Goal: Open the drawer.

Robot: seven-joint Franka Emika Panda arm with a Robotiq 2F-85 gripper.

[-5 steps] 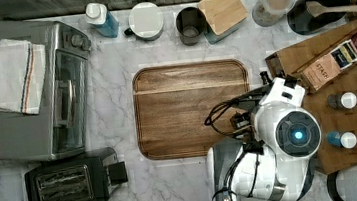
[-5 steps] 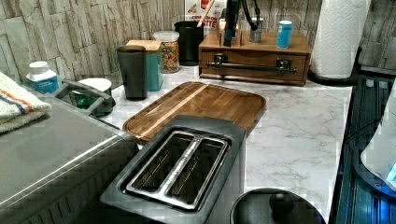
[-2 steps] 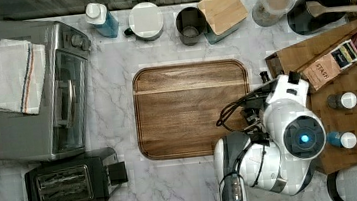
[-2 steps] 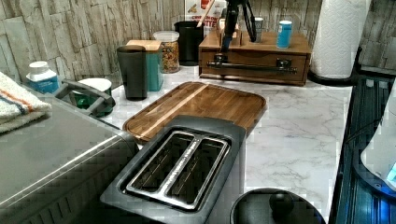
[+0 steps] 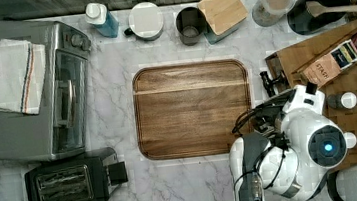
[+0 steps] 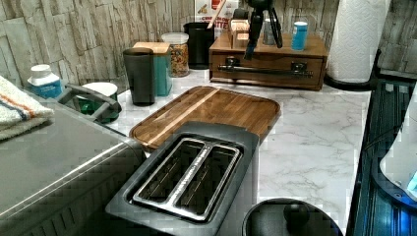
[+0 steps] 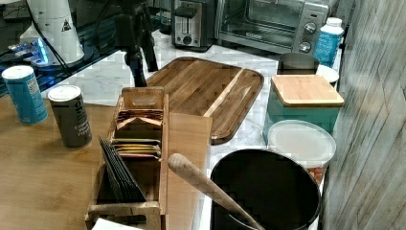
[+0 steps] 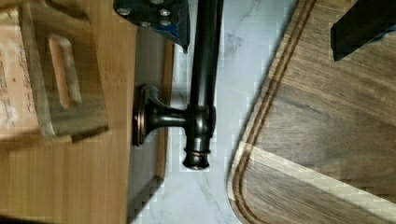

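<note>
The drawer (image 6: 268, 63) is the front of a low wooden cabinet, and in the left view it sits flush and closed. A long black bar handle (image 6: 265, 72) runs across it. My gripper (image 6: 264, 49) hangs just above the handle, its two black fingers spread open and holding nothing. In the wrist view, the handle (image 8: 204, 70) and its end post lie between one finger (image 8: 163, 18) and the other (image 8: 362, 25), which is over the cutting board. In the right view, my gripper (image 7: 146, 72) stands in front of the cabinet edge.
The cutting board (image 5: 192, 109) lies right in front of the drawer. A tea box (image 7: 136, 143) and two spice tins (image 7: 72, 115) stand on the cabinet top. A black utensil pot (image 5: 320, 5) and jars line the back wall. A paper towel roll (image 6: 356, 39) stands beside the cabinet.
In the left view, my gripper has come down from above the cabinet top toward the handle. The arm's white body has shifted to the top view's right.
</note>
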